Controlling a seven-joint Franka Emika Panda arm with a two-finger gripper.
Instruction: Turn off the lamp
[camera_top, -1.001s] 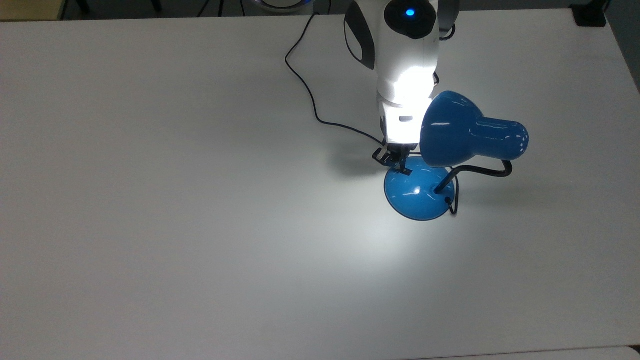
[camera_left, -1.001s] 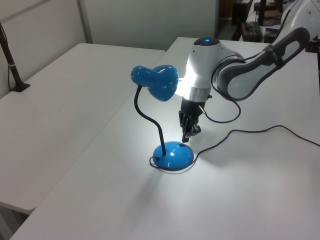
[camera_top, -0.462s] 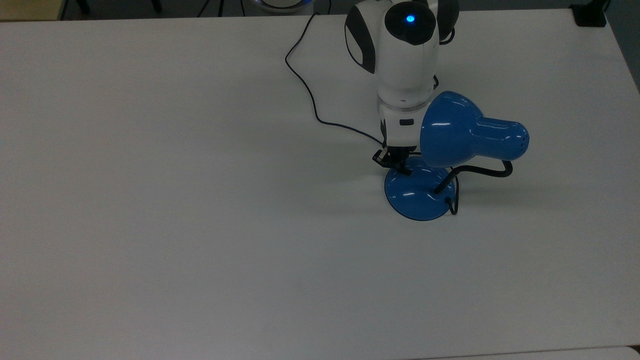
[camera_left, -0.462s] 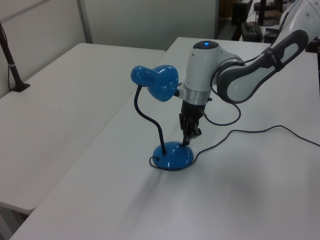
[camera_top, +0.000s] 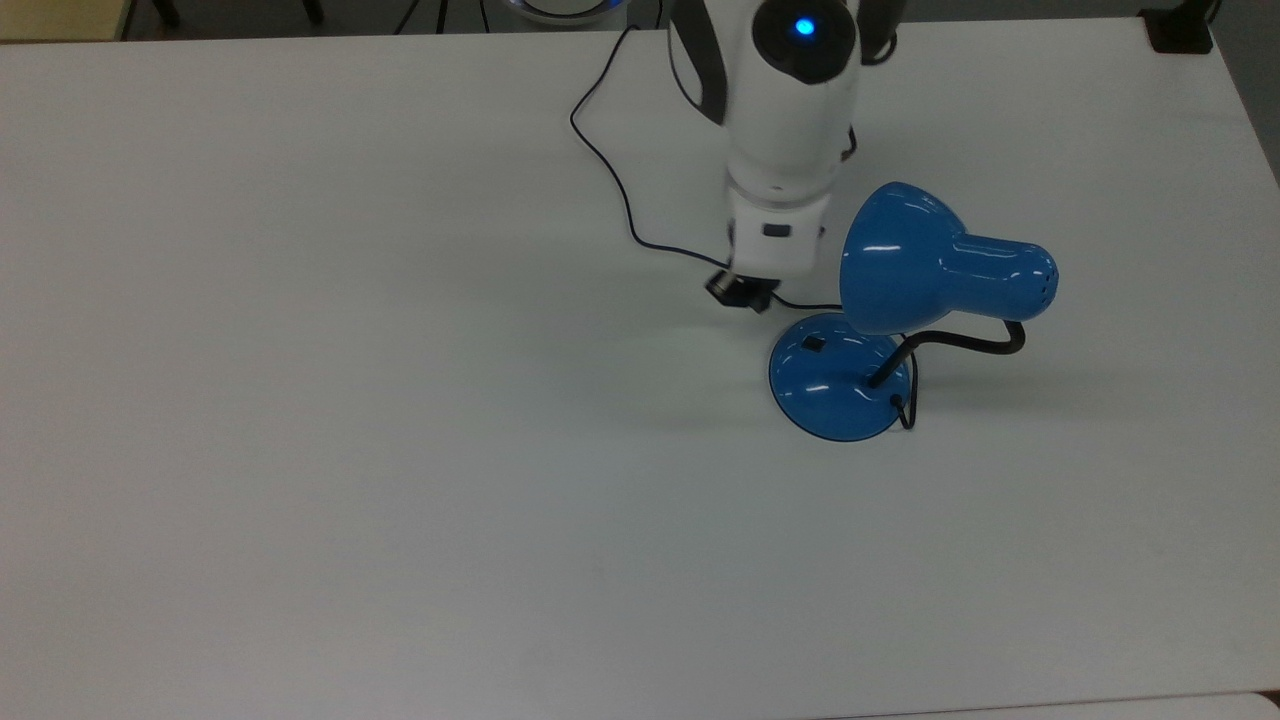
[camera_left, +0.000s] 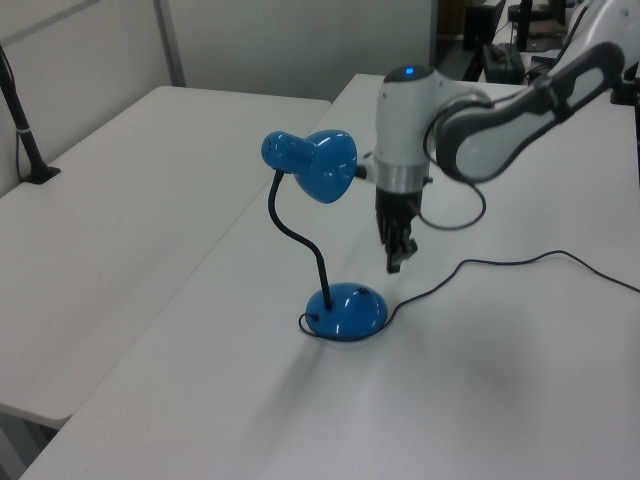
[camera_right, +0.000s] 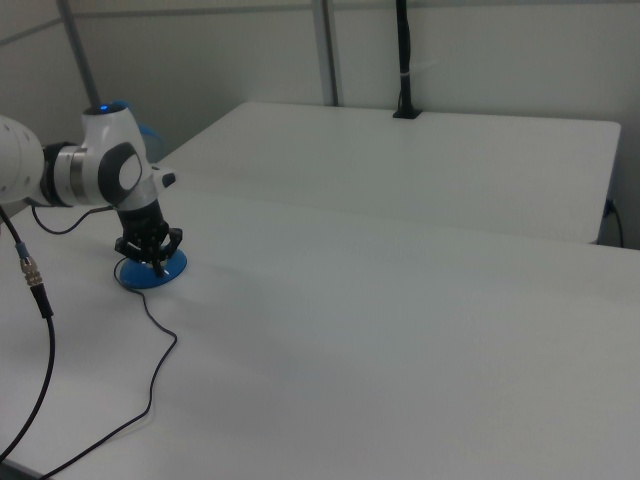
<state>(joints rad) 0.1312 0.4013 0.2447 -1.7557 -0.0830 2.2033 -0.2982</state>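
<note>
Now dark, the glossy blue desk lamp with its bent black gooseneck (camera_top: 948, 262) stands on a plain white matte tabletop (camera_top: 350, 450) — no light falls from the shade.

Its round domed base (camera_top: 835, 385) sits toward the top view's right, black cord (camera_top: 605, 165) trailing off to the far edge. The robot's black two-finger gripper (camera_top: 740, 290) hangs just beside the base, clear of it — fingers drawn together, holding nothing. Pale partition walls (camera_right: 480, 60) and a second white table (camera_left: 110, 190) stand behind; no writing is legible.
</note>
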